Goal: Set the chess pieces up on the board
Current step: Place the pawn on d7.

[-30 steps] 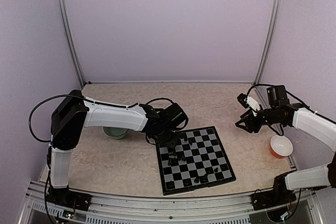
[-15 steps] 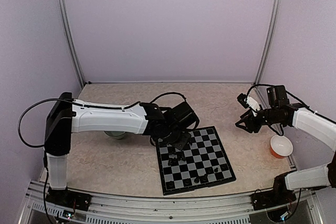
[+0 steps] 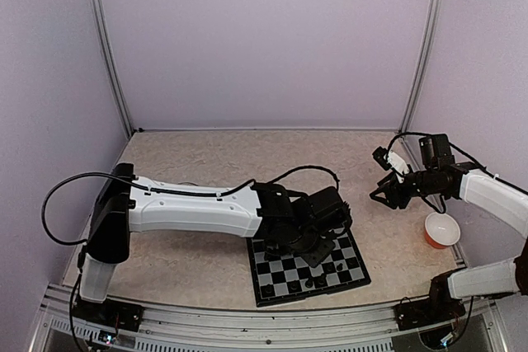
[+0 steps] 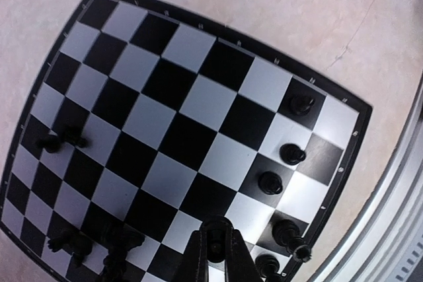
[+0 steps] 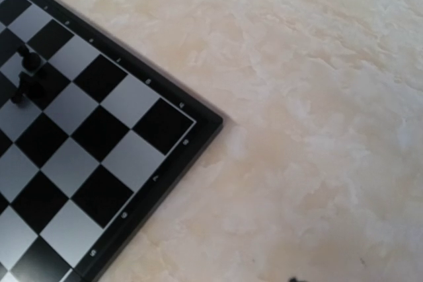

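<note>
I see a smooth, glossy chessboard [image 4: 198, 97], shiny black plastic-looking chess pieces [image 4: 269, 182], and a matt marbled tabletop [image 5: 317, 97].

Board [image 3: 285, 274] far half hidden under left arm [image 3: 194, 208].

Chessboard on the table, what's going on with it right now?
The left claw is out over the chessboard, shut on a small black chess piece just above the squares near one edge. A few black pieces stand in a line along that edge, and a cluster sits elsewhere on the board. The right claw hangs open off to the side, not far from an orange bowl, holding nothing.
</note>
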`<state>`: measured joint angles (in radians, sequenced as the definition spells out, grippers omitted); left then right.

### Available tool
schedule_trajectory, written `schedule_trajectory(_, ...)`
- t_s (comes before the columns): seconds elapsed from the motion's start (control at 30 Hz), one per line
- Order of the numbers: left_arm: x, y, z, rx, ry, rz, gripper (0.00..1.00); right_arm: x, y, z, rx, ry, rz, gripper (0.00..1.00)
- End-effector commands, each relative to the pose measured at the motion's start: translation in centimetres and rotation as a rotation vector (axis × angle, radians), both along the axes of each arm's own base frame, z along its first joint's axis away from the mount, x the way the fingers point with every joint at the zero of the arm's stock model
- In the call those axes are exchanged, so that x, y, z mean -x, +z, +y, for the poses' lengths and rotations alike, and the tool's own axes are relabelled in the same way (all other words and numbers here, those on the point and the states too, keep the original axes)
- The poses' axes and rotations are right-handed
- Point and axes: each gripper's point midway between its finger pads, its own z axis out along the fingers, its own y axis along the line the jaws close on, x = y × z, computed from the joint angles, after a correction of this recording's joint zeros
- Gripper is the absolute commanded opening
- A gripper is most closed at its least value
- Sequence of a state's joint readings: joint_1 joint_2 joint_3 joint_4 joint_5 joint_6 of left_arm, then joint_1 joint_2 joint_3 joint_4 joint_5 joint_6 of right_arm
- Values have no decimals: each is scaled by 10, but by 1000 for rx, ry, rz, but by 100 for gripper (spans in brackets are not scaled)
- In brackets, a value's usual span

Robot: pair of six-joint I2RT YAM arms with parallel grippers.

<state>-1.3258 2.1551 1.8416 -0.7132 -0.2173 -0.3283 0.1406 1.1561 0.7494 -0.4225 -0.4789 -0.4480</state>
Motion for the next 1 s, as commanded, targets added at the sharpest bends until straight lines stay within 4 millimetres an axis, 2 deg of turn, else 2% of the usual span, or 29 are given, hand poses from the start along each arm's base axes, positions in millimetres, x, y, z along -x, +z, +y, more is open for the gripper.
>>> schedule_trajectory(0.0, 8, -27, 3, -67, -55, 80, 2, 4, -1, -1, -8, 4, 17, 49)
schedule_trajectory(0.2, 10, -46, 4, -92, -75, 118, 2, 4, -1, 0, -9, 6, 17, 49)
schedule_trajectory(0.47, 17, -55, -3, -81, -102, 166, 2, 3, -3, 0, -7, 7, 24, 49)
schedule_trajectory(0.83, 22, -68, -3, -100, -113, 198, 3, 3, -3, 0, -7, 7, 25, 49)
schedule_trajectory(0.9, 21, -70, -3, -102, -113, 199, 3, 3, -3, 0, -7, 7, 25, 49)
schedule_trajectory(0.97, 21, -72, -3, -108, -112, 201, 8, 3, -3, 0, -7, 7, 24, 49)
